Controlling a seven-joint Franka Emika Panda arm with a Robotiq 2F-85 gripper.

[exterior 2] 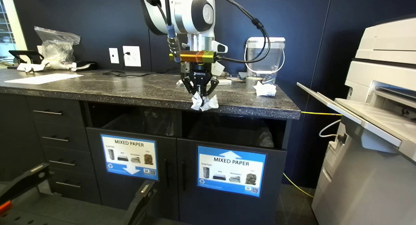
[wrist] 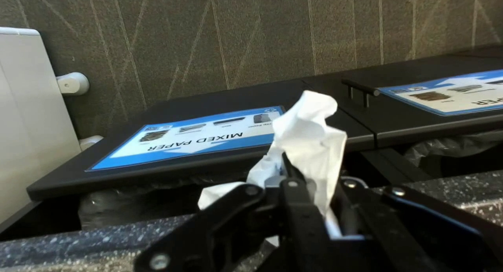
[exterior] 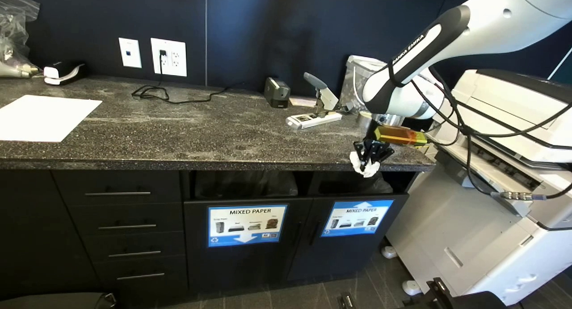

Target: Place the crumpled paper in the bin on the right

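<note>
We observe the hand (exterior 2: 202, 99) pointing downward, its jaws narrow and pinching a crumpled paper (exterior 2: 210, 103), the white folds of which spread to either side of the tips. Just above the hand we note a yellow-green bar with an orange band (exterior 2: 195, 57), and above this the white arm (exterior: 406, 92). In both exterior views the held paper overlaps the front edge of the tabletop (exterior: 214, 141).

Below the hand we locate the bin (exterior 2: 227, 130), a dark slot in a black cabinet (exterior 2: 227, 207), lined with dark plastic; the paper is above it and outside it. Farther below the hand, a blue-bordered label (exterior 2: 231, 170) reads MIXED PAPER, its arrow pointing up. Below the hand and to its left in both exterior views we see a like slot (exterior 2: 143, 121), the arrow on its label (exterior 2: 130, 156) pointing down.

To the right of the hand in an exterior view, a second crumpled piece (exterior 2: 266, 89) rests on the tabletop, in front of a translucent lidded container (exterior 2: 258, 49). Behind the hand and to its left we find a stapler (exterior: 315, 119) and a black sharpener (exterior: 278, 93). Well apart from the hand we see a flat white sheet (exterior: 44, 119) to its left and a printer (exterior: 456, 228) to its right.
</note>
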